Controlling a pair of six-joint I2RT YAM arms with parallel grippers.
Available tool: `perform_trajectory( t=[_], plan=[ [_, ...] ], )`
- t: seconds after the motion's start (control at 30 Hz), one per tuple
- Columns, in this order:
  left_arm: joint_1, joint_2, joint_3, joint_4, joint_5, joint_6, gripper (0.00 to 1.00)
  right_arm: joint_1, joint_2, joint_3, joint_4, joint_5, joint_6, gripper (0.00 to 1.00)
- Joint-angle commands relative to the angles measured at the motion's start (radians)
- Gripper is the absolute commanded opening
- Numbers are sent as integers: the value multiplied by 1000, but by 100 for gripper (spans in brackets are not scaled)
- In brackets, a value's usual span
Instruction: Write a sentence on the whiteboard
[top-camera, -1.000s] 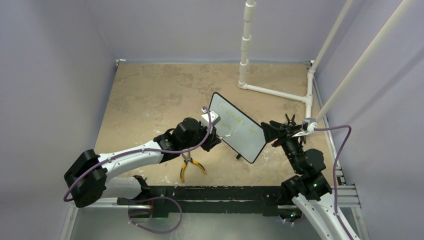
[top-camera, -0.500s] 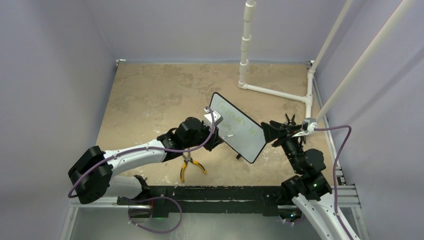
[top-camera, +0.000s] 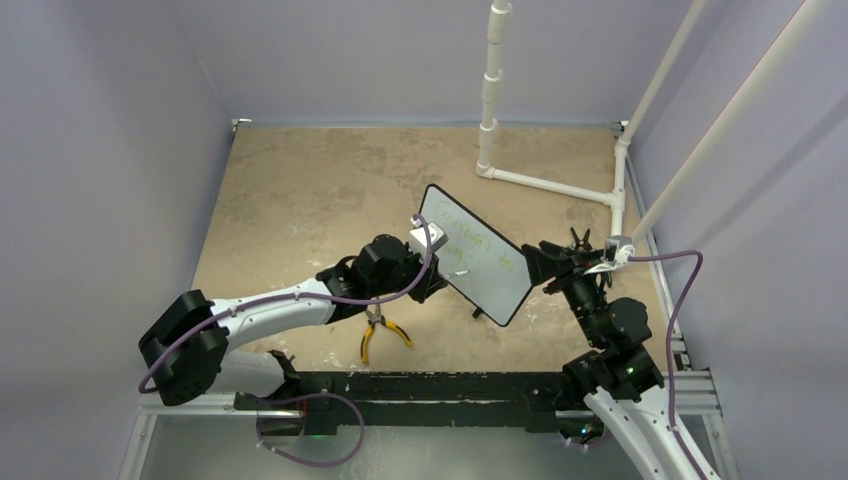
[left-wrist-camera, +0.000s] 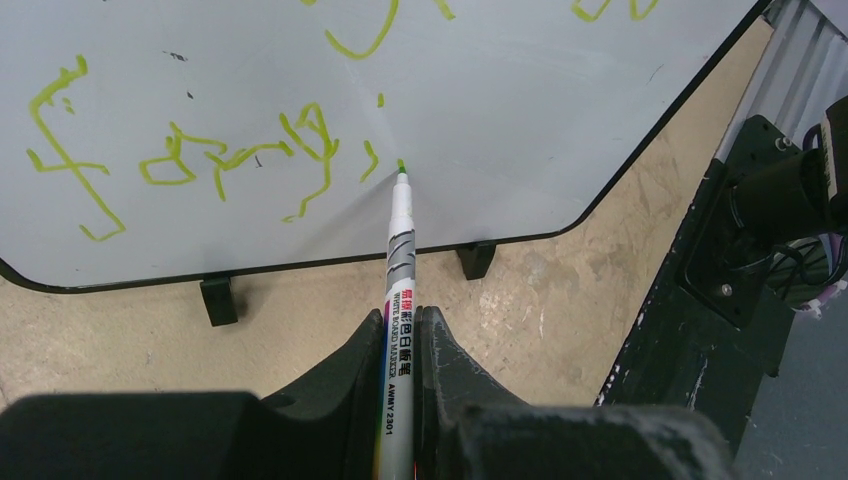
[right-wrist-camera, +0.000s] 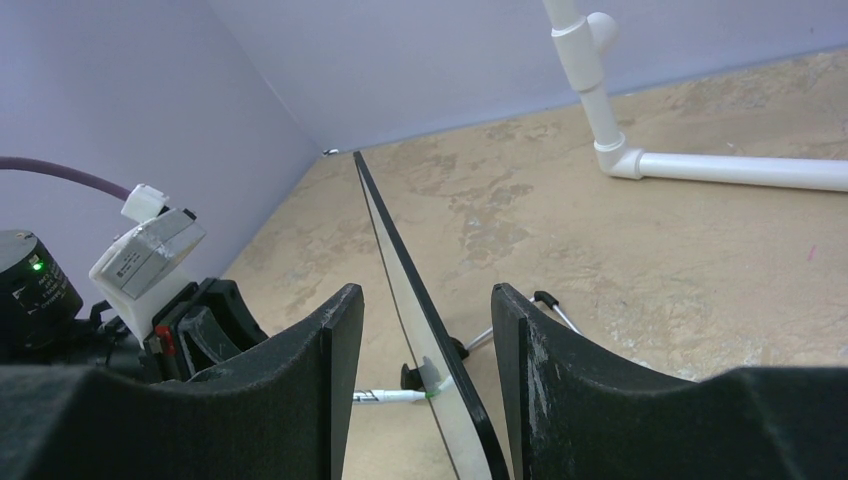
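Green-tip marker (left-wrist-camera: 400, 250) clamped in L end effector (left-wrist-camera: 401, 325); R end effector (right-wrist-camera: 422, 295) apart round whiteboard (top-camera: 480, 262).

Lavender walls (top-camera: 100, 150), mottled tan tabletop (top-camera: 300, 190), white pipe frame (top-camera: 493, 90), perhaps PVC.

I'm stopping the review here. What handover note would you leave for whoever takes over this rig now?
Left gripper: shut on the green marker, tip at the whiteboard.
Right gripper: open, jaws straddling the whiteboard's edge; contact unclear.
The whiteboard stands on its feet mid-table.
Under way: the sentence, two rows of green scrawl.
To do: finish the lower row, then lift the green marker away.
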Motion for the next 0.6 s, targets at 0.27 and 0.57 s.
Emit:
perform_trajectory(
  t=[0.27,0.57],
  plan=[
    [-3,20,15,29,3,6,0,5,15,2,19,13,-9,53],
    [-3,32,10,26,8,-2,0,5,21,3,19,17,-9,54]
  ],
)
